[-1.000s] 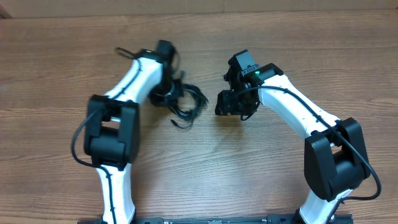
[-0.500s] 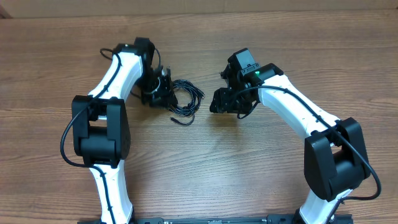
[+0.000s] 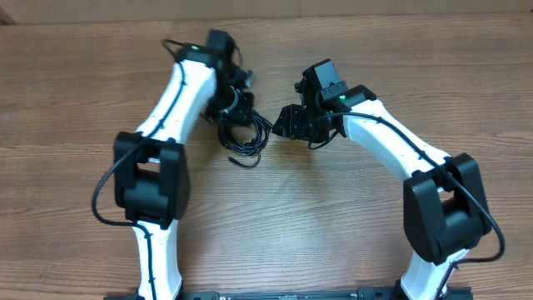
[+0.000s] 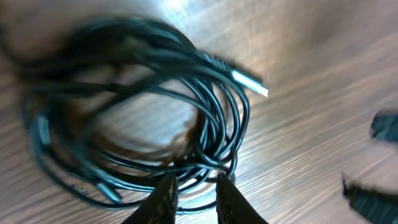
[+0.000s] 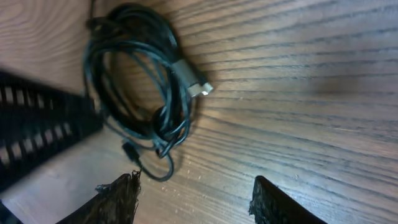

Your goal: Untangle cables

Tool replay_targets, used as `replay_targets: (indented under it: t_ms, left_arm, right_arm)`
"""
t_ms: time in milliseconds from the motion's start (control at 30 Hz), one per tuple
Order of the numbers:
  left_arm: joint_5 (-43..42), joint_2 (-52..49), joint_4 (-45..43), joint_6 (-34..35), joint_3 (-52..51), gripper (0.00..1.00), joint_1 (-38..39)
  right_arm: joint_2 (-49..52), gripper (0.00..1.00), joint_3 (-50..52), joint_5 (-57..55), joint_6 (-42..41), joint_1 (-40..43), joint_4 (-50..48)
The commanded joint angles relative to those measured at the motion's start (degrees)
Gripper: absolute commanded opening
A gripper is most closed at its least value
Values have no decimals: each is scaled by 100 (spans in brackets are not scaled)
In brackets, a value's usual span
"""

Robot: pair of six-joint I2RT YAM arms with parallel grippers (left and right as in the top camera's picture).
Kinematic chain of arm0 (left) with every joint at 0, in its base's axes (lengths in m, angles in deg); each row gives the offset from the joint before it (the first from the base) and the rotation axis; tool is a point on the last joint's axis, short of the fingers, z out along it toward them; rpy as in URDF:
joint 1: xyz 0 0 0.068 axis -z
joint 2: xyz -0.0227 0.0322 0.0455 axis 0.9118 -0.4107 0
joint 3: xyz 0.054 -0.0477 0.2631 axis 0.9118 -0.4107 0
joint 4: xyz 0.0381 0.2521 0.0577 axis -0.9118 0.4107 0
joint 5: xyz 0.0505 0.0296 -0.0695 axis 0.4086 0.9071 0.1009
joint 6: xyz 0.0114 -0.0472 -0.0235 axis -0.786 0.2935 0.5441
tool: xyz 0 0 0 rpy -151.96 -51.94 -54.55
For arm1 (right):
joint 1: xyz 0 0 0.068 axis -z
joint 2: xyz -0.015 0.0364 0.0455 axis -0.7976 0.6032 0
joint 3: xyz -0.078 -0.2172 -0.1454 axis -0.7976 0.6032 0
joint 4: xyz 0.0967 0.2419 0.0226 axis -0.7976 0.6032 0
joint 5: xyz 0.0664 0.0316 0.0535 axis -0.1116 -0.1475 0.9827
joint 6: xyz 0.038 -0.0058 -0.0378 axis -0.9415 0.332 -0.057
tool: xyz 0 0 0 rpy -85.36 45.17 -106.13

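The cables [image 3: 243, 140] lie as one coiled black bundle on the wooden table between my two arms. In the left wrist view the cables [image 4: 205, 112] fill the frame, with a silver plug [image 4: 249, 81] sticking out at the upper right. My left gripper [image 3: 236, 107] hangs over the bundle's far edge. Its jaws [image 4: 194, 186] stand a narrow gap apart, with strands crossing just past the tips. My right gripper [image 3: 283, 125] is just right of the bundle, open wide [image 5: 196, 193] with only bare wood between its fingers. The cables [image 5: 134, 81] and a grey plug [image 5: 196, 84] lie ahead of it.
The left arm shows as a blurred black shape [image 5: 37, 130] at the left of the right wrist view. A tan strip [image 3: 266, 8] runs along the table's far edge. Bare wood [image 3: 291, 217] lies in front of both grippers.
My left arm swung left, then back right and farther from me over the bundle; its jaws widened, then narrowed. My right gripper crept left toward the cables. The bundle barely shifted.
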Motion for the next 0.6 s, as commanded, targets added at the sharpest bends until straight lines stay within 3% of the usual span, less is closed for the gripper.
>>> replay_targets:
  t_ms: [0, 367, 567]
  left_arm:
    - [1038, 46, 11, -566, -205, 22, 260]
    - [1154, 46, -426, -868, -800, 22, 315]
    - [839, 46, -813, -1121, -1110, 29, 378]
  right_arm:
    - [284, 58, 17, 46, -337, 87, -52]
    - [863, 58, 17, 367, -337, 48, -852]
    - [870, 59, 17, 286, -334, 48, -1025]
